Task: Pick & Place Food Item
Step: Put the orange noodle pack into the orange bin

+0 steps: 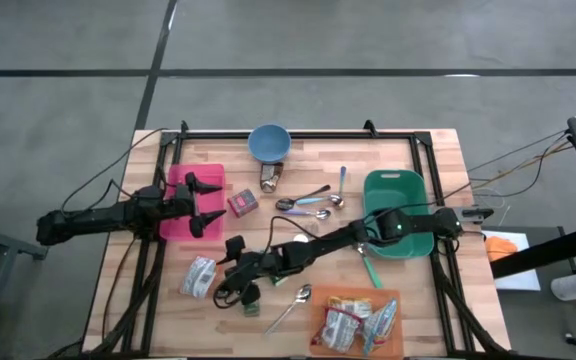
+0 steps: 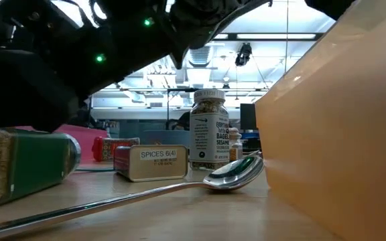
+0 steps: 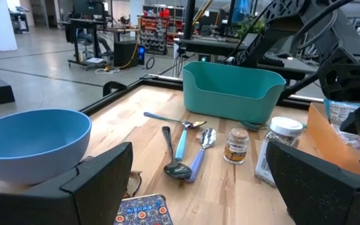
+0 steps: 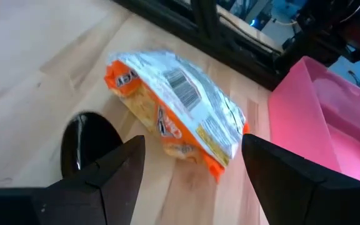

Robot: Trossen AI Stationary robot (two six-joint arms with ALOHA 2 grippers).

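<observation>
Wooden table (image 1: 438,160) w/ black frame round the edge. Left arm lies over the left side; left gripper (image 1: 200,203) sits above the pink bin (image 1: 176,222), fingers spread wide, nothing between them. Right arm reaches from the right edge across the middle toward the near-left; right gripper (image 4: 192,165) hovers just right of the snack packet (image 4: 177,106), fingers (image 4: 114,169) apart and pointing toward it, not pinching it.

Teal bin (image 1: 396,205) on the right, partly under the right arm. Orange tray (image 1: 353,340) at the near edge right of centre, holding crinkly food packets (image 1: 346,322). Blue bowl (image 1: 269,143) at the far edge, centre.

Snack packet = silver and orange wrapper w/ barcode, lying flat on the wood near-left, beside the pink bin's near end; in the high view it's at (image 1: 198,275). Print on it too small to read. A black round object (image 4: 83,144) lies close by the packet.

Low view: spice jar (image 2: 209,130) upright, label reads "BAGEL SESAME" in part; small tin (image 2: 150,163) labelled "SPICES 6(4)" to its left; another jar (image 2: 19,164) on its side w/ green label at far left of that view. Small red patterned box (image 1: 242,203) just right of the pink bin.

Cluster of spoons (image 1: 313,202) mid-table between the bowl and teal bin, one w/ blue handle. Single spoon (image 1: 290,308) lies near the tray's left side.
</observation>
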